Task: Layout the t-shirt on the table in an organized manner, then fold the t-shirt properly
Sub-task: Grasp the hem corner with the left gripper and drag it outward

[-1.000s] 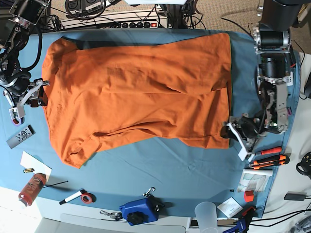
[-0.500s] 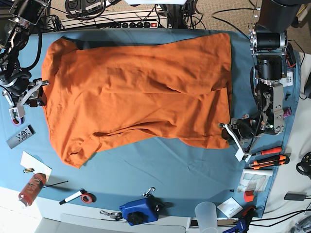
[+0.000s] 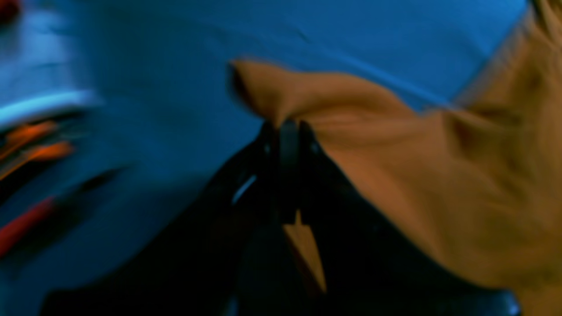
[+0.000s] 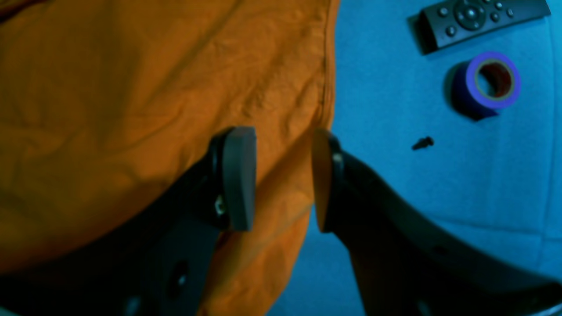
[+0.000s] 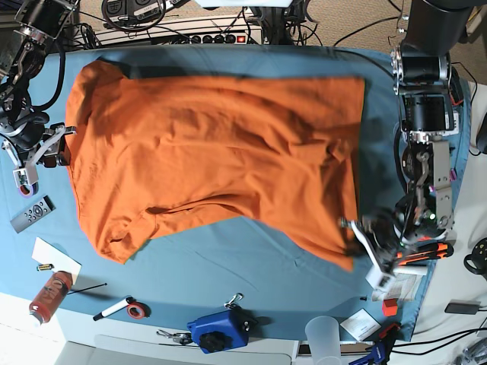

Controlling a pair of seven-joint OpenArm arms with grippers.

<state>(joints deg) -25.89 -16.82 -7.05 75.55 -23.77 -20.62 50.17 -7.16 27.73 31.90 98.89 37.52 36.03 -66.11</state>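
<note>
The orange t-shirt (image 5: 213, 144) lies spread across the teal-blue table (image 5: 259, 266). My left gripper (image 5: 354, 226) is shut on the shirt's near right corner and holds it towards the front edge. The blurred left wrist view shows the closed jaws pinching a fold of orange t-shirt fabric (image 3: 351, 114) at the left gripper (image 3: 283, 131). My right gripper (image 5: 65, 146) is open at the shirt's left edge. In the right wrist view the right gripper (image 4: 281, 180) has its fingers (image 4: 239, 175) astride the t-shirt hem (image 4: 290, 145), not closed on it.
A black remote (image 4: 478, 17), a purple tape roll (image 4: 489, 83) and a small screw (image 4: 422, 142) lie left of the shirt. Along the front are a red bottle (image 5: 49, 295), a marker (image 5: 114, 307), a blue device (image 5: 219, 331) and a plastic cup (image 5: 323, 334). Orange-handled tools (image 5: 422, 251) lie at the right.
My left gripper has moved towards the table's front edge, dragging the shirt's right corner with it; the right side of the shirt has slid forward. My right gripper has stayed in place.
</note>
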